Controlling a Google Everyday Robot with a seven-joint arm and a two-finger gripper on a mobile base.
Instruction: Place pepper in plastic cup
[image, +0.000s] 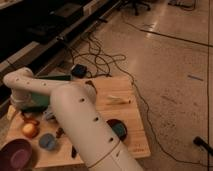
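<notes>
The gripper (30, 111) hung over the left end of the wooden table (132, 115), jaws spread wide, nothing seen in its hold. The pepper (31, 120) lay at that left end, just beneath it. The plastic cup (47, 141) stood near the table's front-left edge. Judged step: approach for pickup. The next move calls for descending and closing on the pepper alone, clear of the round fruit (28, 130).

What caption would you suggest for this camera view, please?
Robot arm folds over a wooden table, its gripper down near the orange fruit.
</notes>
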